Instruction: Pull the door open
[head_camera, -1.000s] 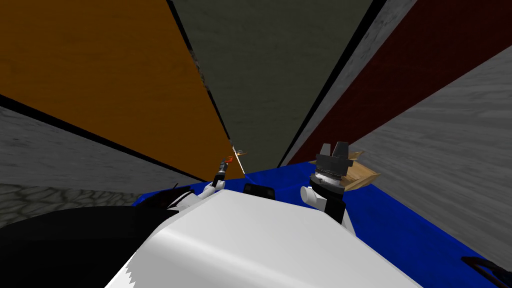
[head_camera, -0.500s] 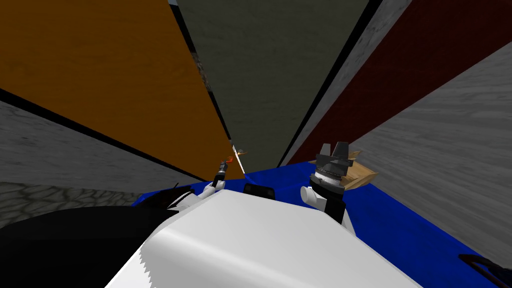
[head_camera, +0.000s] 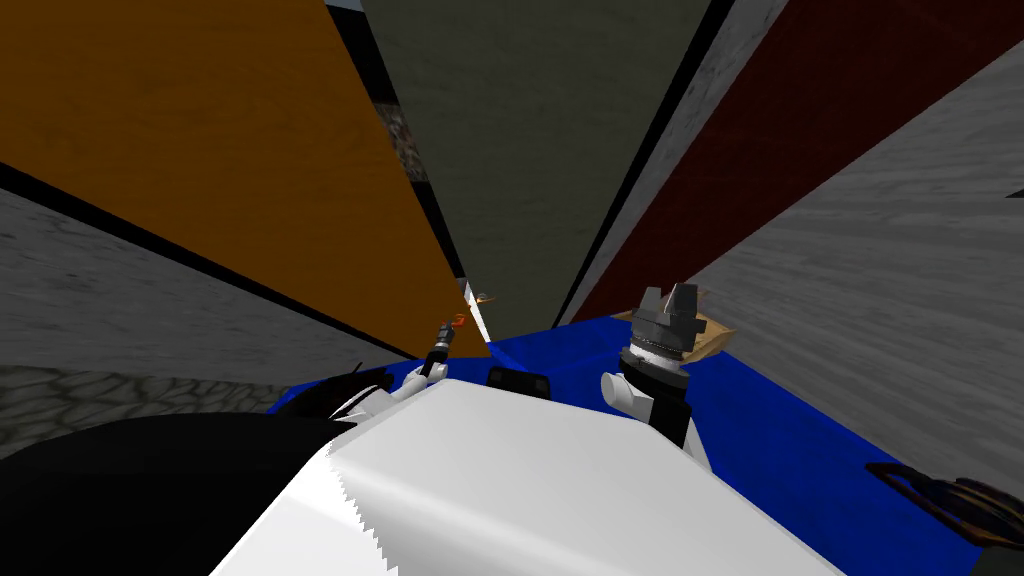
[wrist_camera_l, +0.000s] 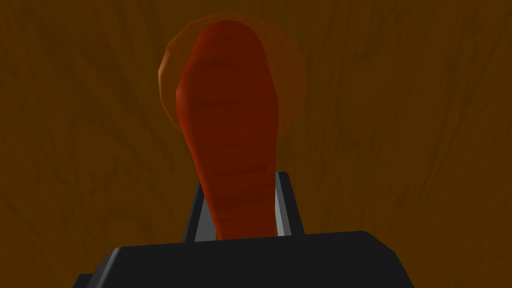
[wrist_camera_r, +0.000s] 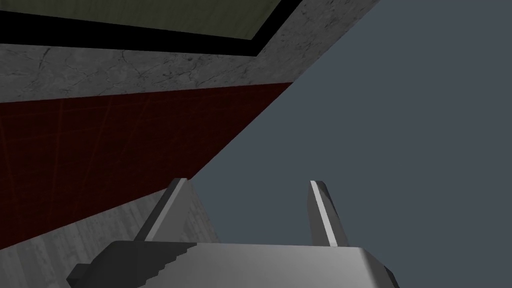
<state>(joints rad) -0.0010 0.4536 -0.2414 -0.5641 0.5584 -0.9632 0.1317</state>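
Note:
The door (head_camera: 230, 150) is a broad orange-brown wooden panel on my left. Its handle (head_camera: 460, 319) is a reddish-orange lever; in the left wrist view the handle (wrist_camera_l: 227, 115) runs from a round plate on the door (wrist_camera_l: 400, 125) down between my fingers. My left gripper (head_camera: 452, 325) (wrist_camera_l: 240, 215) is shut on the lever's end, a finger pressing each side. My right gripper (head_camera: 668, 303) (wrist_camera_r: 245, 210) is held up to the right of the door, open and holding nothing.
A dark olive wall (head_camera: 540, 150) lies past the door's free edge, with a thin black area (head_camera: 352, 60) between them. A dark red panel (head_camera: 800, 130) and grey walls (head_camera: 900, 300) close the right side. The floor (head_camera: 780, 420) is blue. A flat tan thing (head_camera: 708, 335) lies by the right gripper.
The whole head view has shifted a little, so I have moved. The black area along the door's free edge looks slightly wider. My left gripper stays at the handle.

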